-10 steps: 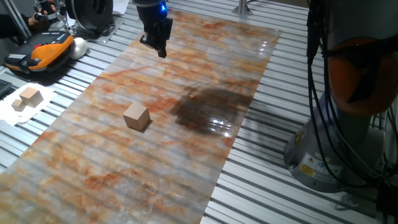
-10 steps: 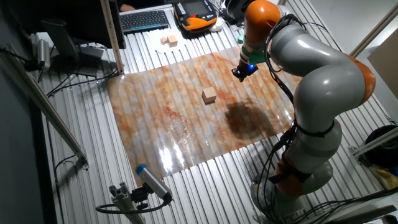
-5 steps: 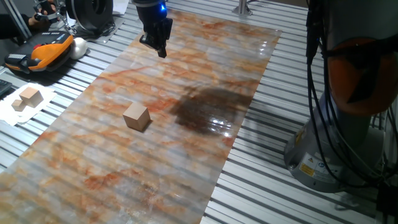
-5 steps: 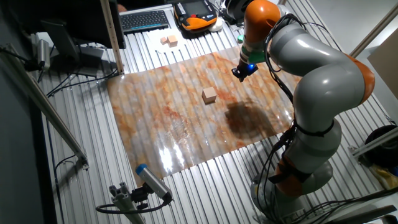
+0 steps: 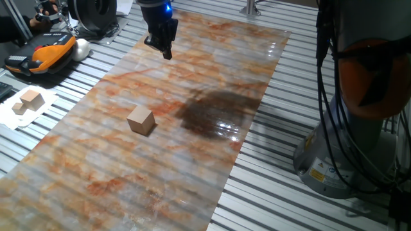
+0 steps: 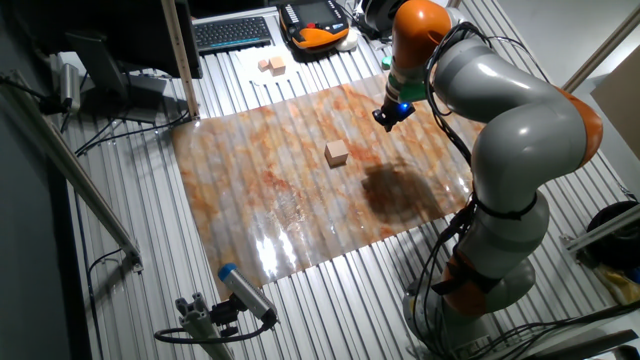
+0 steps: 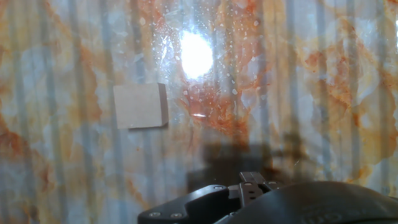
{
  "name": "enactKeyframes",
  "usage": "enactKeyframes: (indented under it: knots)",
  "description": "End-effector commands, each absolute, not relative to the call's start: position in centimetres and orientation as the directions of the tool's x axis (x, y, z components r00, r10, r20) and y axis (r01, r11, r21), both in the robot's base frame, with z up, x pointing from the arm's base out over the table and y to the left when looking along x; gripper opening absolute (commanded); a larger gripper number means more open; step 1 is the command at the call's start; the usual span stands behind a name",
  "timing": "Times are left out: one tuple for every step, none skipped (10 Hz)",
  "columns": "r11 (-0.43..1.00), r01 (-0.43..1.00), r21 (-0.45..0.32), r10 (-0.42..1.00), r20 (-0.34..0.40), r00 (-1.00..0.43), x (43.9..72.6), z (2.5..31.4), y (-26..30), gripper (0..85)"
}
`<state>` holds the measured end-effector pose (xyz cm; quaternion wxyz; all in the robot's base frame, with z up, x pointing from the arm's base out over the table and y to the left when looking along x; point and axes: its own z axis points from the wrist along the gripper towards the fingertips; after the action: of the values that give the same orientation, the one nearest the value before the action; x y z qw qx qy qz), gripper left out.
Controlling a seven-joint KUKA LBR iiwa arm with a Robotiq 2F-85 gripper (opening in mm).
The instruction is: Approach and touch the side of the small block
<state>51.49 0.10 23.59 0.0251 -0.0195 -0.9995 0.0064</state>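
the small light-tan wooden cube (image 5: 140, 120) sits alone near the middle of the glossy orange-and-grey marbled sheet (image 5: 212, 58) covering the slatted metal desk (image 5: 270, 186), all sides free. the black two-finger hand (image 5: 164, 49) hangs over the sheet's far end, well apart from the cube; its fingertips look pressed together, and the hand view shows them at its bottom edge. a pair of pale wooden blocks on white paper (image 5: 27, 101) lies off the sheet, beside an orange-and-black handset (image 5: 43, 54).

Gripper (image 5: 166, 50) at the upper left of one fixed view, pointing down, fingers close together, holding nothing.
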Motion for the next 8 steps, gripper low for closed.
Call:
enactKeyframes:
  knots:
    - [0.999,0.037,-0.014,0.038,0.051,-0.998,51.49,23.59,0.12,0.0]
    - [0.999,0.037,-0.014,0.038,0.054,-0.998,51.51,23.60,0.12,0.0]
    - [0.999,0.038,-0.015,0.039,0.062,-0.997,51.57,23.60,0.13,0.0]
    - [0.999,0.040,-0.015,0.041,0.063,-0.997,51.58,23.59,0.13,0.0]
    - [0.999,0.040,-0.015,0.041,0.065,-0.997,51.59,23.59,0.12,0.0]
    - [0.999,0.040,-0.015,0.041,0.065,-0.997,51.60,23.59,0.13,0.0]
    - [0.999,0.040,-0.015,0.041,0.065,-0.997,51.60,23.59,0.13,0.0]
    - [0.999,0.040,-0.015,0.041,0.065,-0.997,51.60,23.59,0.13,0.0]
